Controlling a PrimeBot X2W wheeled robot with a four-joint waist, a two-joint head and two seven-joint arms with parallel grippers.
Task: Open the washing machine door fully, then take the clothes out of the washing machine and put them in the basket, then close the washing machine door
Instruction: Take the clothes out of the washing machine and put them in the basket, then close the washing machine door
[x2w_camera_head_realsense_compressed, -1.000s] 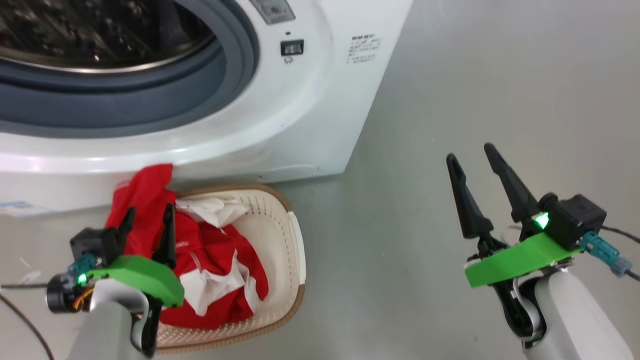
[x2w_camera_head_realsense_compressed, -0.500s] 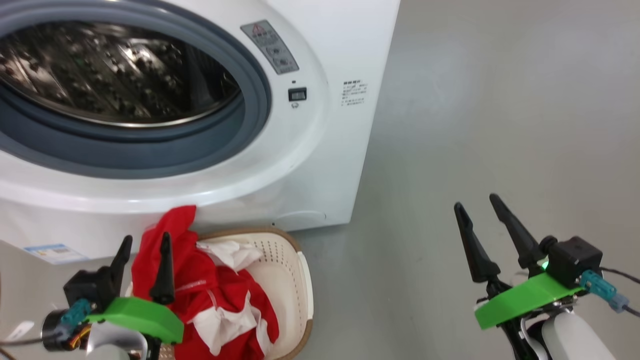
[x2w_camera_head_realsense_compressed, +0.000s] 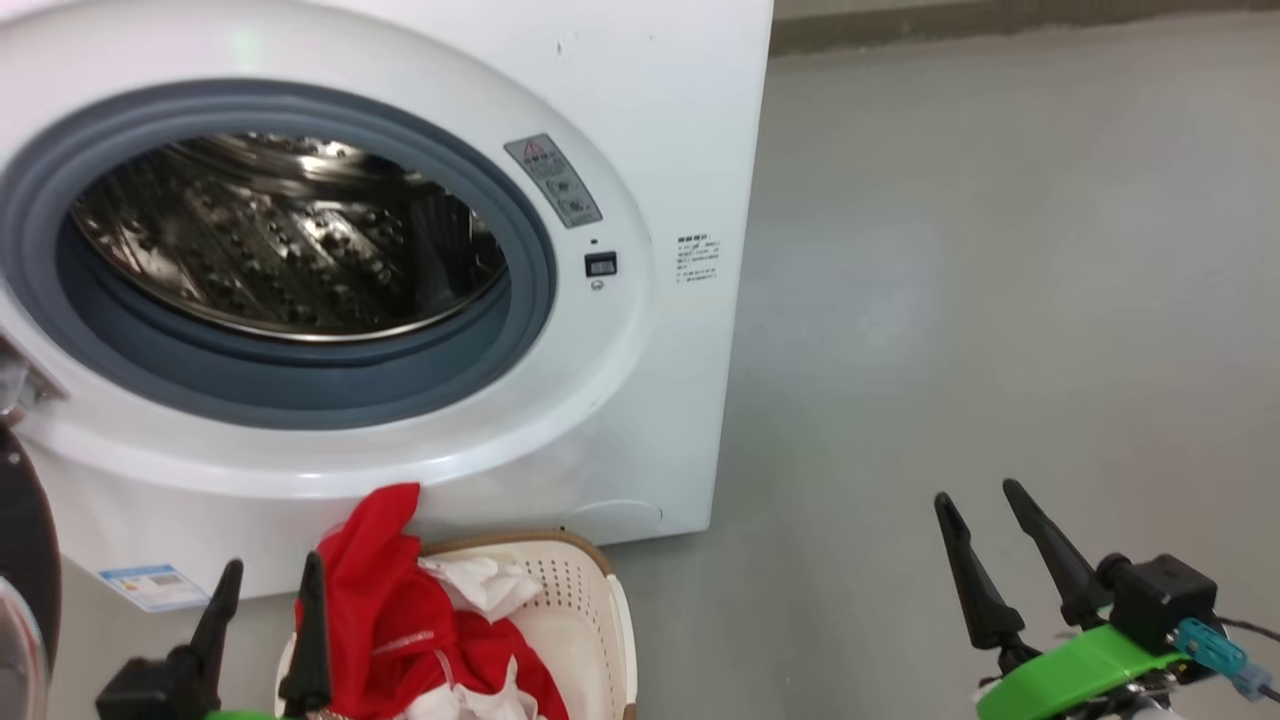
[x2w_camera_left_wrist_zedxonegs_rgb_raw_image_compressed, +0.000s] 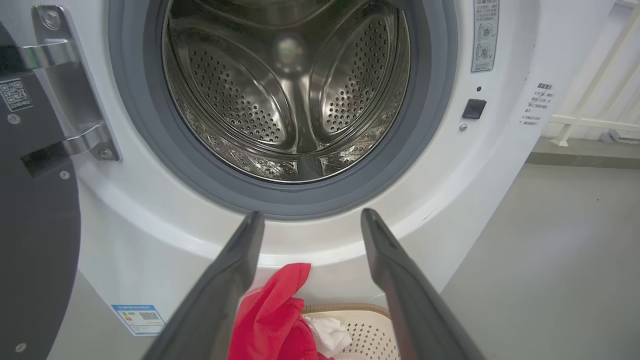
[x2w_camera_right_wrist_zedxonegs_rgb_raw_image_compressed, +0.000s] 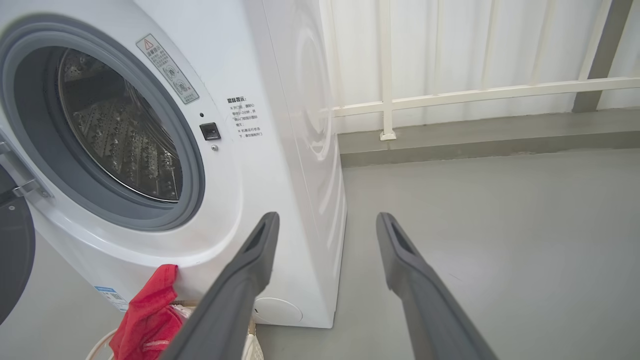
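Grey floor (x2w_camera_head_realsense_compressed: 1000, 300) runs from the washing machine (x2w_camera_head_realsense_compressed: 660, 120) rightward to a low kerb and a white railing (x2w_camera_right_wrist_zedxonegs_rgb_raw_image_compressed: 475, 95); on it we enter the following. Clothes (x2w_camera_head_realsense_compressed: 390, 620): red and white fabric heaped in the basket (x2w_camera_head_realsense_compressed: 590, 620), with one red fold standing up over the far rim against the washer's white front. Basket: cream, perforated, brown-rimmed, on the floor close against the foot of the machine, below the opening. Drum (x2w_camera_left_wrist_zedxonegs_rgb_raw_image_compressed: 290, 100): perforated steel, paddles and holes in plain view, ringed by a grey gasket (x2w_camera_head_realsense_compressed: 300, 390). Washing machine door (x2w_camera_left_wrist_zedxonegs_rgb_raw_image_compressed: 35, 240): swung out to the left on its metal hinge (x2w_camera_left_wrist_zedxonegs_rgb_raw_image_compressed: 75, 95), and we see its dark face along the left border of the head view. Blue sticker (x2w_camera_head_realsense_compressed: 150, 585): low on the washer's front, left of the basket. Left gripper (x2w_camera_head_realsense_compressed: 273, 565): fingers spread wide, nothing between them. It sits just beside the left of the heap, tips aimed at the lower gasket; as far as its wrist view shows, it is clear of the fabric. Right gripper (x2w_camera_head_realsense_compressed: 975, 492): fingers equally wide apart, empty, over floor well right of the machine. Edges: the open door hems the left gripper on its outer side, and the washer's right front corner stands between the two grippers. Open room: we note broad floor ahead of and to the right of the right gripper, up to the kerb.
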